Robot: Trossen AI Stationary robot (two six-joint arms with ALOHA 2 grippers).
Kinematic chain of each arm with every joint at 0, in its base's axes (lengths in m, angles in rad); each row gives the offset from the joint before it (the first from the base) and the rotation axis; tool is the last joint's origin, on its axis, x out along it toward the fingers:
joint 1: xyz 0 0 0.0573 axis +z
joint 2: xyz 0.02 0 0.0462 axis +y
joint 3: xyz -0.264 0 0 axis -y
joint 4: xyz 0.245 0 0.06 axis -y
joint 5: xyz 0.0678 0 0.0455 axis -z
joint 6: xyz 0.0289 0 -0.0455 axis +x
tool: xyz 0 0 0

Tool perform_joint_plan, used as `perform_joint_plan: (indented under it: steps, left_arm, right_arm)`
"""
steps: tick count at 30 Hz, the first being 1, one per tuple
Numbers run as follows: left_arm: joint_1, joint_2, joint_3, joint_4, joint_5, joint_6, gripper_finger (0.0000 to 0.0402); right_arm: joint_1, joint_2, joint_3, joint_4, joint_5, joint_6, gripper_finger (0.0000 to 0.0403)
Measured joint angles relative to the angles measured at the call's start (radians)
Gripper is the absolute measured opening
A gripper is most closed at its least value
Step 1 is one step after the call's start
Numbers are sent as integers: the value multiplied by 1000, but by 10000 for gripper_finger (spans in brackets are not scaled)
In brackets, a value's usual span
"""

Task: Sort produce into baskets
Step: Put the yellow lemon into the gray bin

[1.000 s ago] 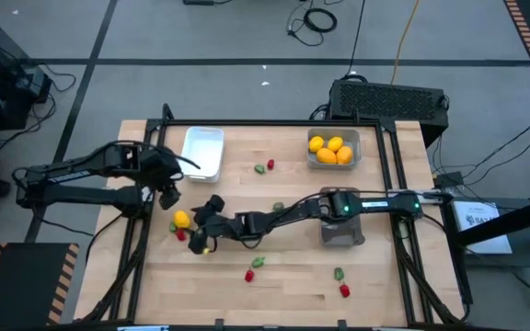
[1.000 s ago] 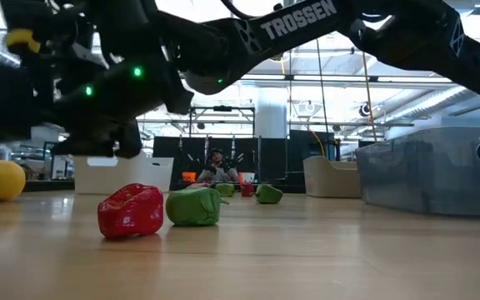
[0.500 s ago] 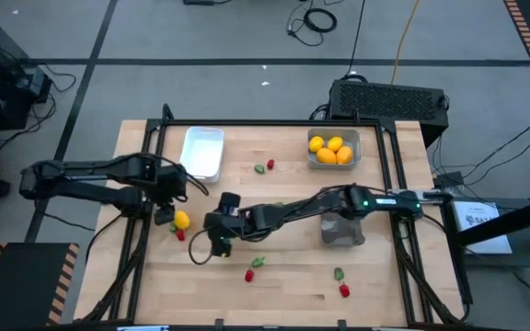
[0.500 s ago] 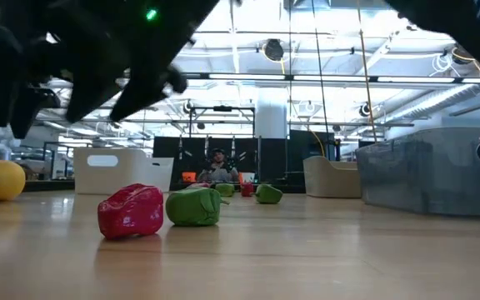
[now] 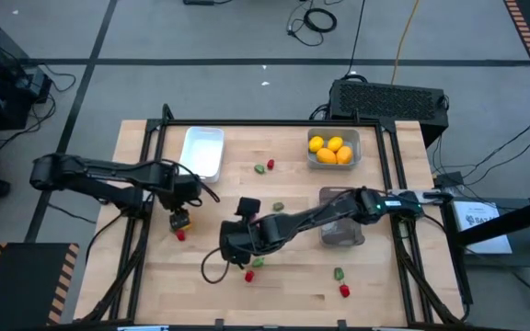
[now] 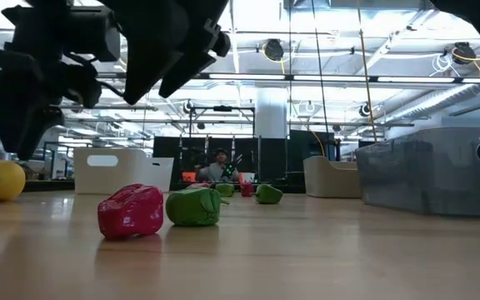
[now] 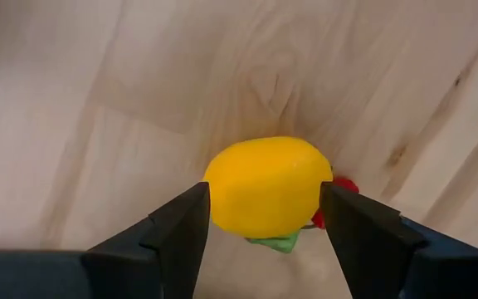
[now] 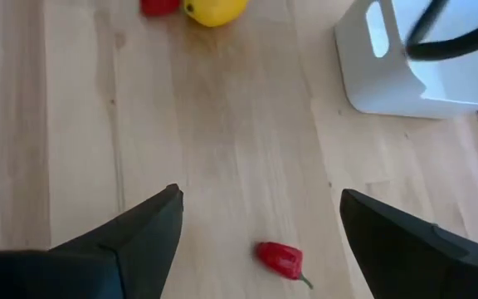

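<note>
High view: the white basket (image 5: 202,153) is standing empty near the table's far left; the pale grey basket (image 5: 333,150) at far right is holding several yellow lemons (image 5: 330,150); the darker grey basket (image 5: 340,230) is sitting partly under the right arm, so its contents cannot be made out. Loose red and green pieces are lying across the wooden table (image 5: 385,276), one pair (image 5: 264,167) between the two far baskets and another (image 5: 341,280) near the front edge.

The left gripper (image 7: 264,228) is reaching down over a loose lemon (image 7: 267,187), fingers (image 7: 179,237) parted on either side of it; whether they are touching it cannot be told. A red piece (image 7: 338,199) and a green scrap (image 7: 276,242) are peeking out from behind that lemon.

The right gripper (image 8: 260,228) is hovering with jaws spread wide and empty above bare wood, a red pepper (image 8: 282,261) lying between its fingers' line of sight. In the high view its fingertips are hidden by the arm.
</note>
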Motion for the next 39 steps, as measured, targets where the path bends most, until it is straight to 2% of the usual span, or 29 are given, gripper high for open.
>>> perform_joint_plan:
  steps: [6,9,12,20,25,27,33,39]
  left_arm:
    - [-37,27,2,-6,46,87,235]
    - [-54,28,44,-70,56,171,235]
    - [-60,27,101,-143,4,297,235]
    - [-111,60,109,-134,6,333,235]
    - [-142,114,199,-71,22,342,235]
    - [-148,127,248,-23,19,398,235]
    - [-176,145,316,-81,-107,694,235]
    - [-216,146,283,-255,-189,772,235]
  right_arm:
    - [7,0,0,-15,9,4,313]
    - [5,0,0,-17,8,5,313]
    - [5,0,0,-4,9,4,313]
    - [15,0,0,15,10,13,313]
    - [26,0,0,16,7,-29,313]
    - [26,0,0,10,5,-37,313]
    - [24,0,0,-50,5,0,313]
    - [27,1,0,-47,21,7,313]
